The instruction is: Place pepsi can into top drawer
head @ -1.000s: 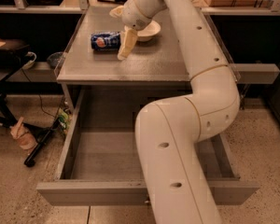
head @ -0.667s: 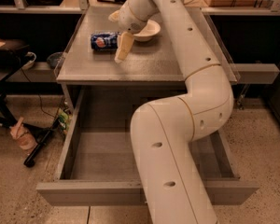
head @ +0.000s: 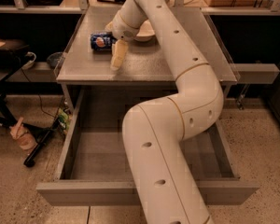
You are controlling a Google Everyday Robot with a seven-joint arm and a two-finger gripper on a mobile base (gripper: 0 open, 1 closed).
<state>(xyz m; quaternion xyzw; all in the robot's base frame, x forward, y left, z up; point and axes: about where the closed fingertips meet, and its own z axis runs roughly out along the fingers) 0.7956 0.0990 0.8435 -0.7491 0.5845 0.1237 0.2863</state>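
Observation:
The pepsi can [head: 101,41] lies on its side on the grey cabinet top [head: 186,55], at the back left. My gripper [head: 114,48] hangs over the can's right end and is open. One cream finger [head: 117,55] comes down on the near side of the can, right beside it. I cannot tell whether it touches. The top drawer [head: 144,193] is pulled fully out below the cabinet top. Its inside [head: 95,153] shows bare on the left. My arm [head: 177,125] hides the drawer's middle.
A white bowl [head: 146,31] stands just right of the can, partly behind my wrist. A dark stand, cables and a bag [head: 19,133] lie on the floor to the left. Shelving runs along the back.
My gripper has shifted slightly left and down, closer to the can's right end. The can and the drawer have not moved.

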